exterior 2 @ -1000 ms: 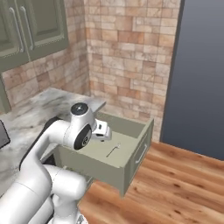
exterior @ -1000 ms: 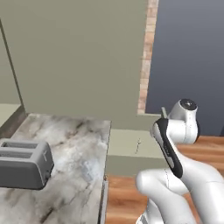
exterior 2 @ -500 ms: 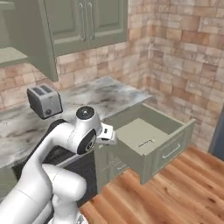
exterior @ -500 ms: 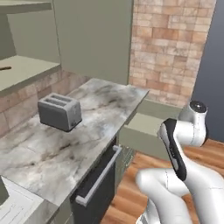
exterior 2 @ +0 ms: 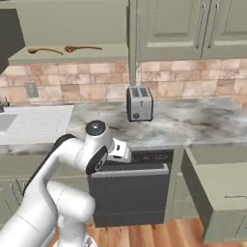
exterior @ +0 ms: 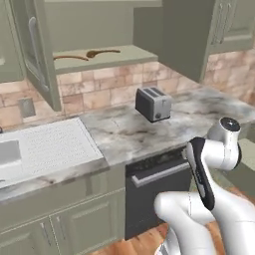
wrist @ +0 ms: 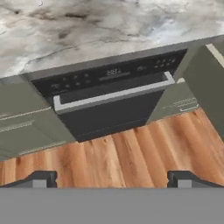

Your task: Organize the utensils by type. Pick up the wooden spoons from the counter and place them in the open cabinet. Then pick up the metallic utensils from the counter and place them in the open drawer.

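Left base view: the two wooden spoons [exterior: 87,54] lie on the shelf of the open cabinet [exterior: 30,55], one beside the other, orange-brown, each with a small round bowl and a long thin handle. Its tall olive door stands swung out at the left. Below, the marbled surface [exterior: 129,132] carries a grey toaster [exterior: 153,103], and a white ribbed drainboard [exterior: 47,144] sits to the left of it. No silver cutlery is to be made out on the stone here, though pieces that thin could be lost at this sharpness.

Right base view: the same spoons [exterior 2: 63,49] show on the cabinet shelf, well apart from the arm. At the lower right the open drawer [exterior 2: 223,185] stands pulled out, and a faint thin line inside it may be one of the metallic utensils [exterior 2: 234,197]; I cannot be sure. The gripper hangs low before the dark dishwasher [exterior 2: 130,190].

Hand view: the gripper [wrist: 112,179] looks at the dishwasher front and the wooden floor [wrist: 113,157]; its jaws stand wide with nothing between them.

By my judgement the spoons are light and stiff, best taken mid-handle. The metal pieces would be light, hard and slippery, lying flat, so a pinch across the narrow stem suits them.
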Robot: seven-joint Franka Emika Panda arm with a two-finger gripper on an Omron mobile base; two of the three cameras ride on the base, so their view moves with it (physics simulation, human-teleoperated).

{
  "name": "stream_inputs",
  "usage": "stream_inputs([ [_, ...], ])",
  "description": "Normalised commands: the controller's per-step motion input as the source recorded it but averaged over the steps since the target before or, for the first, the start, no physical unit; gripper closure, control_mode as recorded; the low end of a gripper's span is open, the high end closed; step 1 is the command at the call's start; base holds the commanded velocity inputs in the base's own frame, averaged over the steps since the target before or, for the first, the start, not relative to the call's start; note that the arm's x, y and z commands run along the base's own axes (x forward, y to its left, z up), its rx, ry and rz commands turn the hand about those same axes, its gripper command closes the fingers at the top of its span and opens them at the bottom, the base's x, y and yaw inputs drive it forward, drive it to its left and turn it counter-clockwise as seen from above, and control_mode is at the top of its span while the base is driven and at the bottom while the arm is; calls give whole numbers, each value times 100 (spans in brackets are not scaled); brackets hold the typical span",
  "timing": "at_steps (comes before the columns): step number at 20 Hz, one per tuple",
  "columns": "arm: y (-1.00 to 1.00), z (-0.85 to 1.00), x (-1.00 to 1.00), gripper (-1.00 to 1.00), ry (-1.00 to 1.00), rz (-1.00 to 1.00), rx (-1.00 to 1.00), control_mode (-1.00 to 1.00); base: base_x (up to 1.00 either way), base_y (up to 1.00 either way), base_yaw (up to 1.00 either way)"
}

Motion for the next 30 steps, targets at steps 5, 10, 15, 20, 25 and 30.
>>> stream_inputs([
  [5,0,0,0,-100,0,0,0,100,3,2,80],
  [10,0,0,0,-100,0,0,0,100,41,0,7],
  [15,0,0,0,-100,0,0,0,100,44,-3,0],
  [20,0,0,0,-100,0,0,0,100,50,-2,-2],
  [25,0,0,0,-100,0,0,0,100,59,0,1],
  [30,0,0,0,-100,0,0,0,100,52,0,7],
])
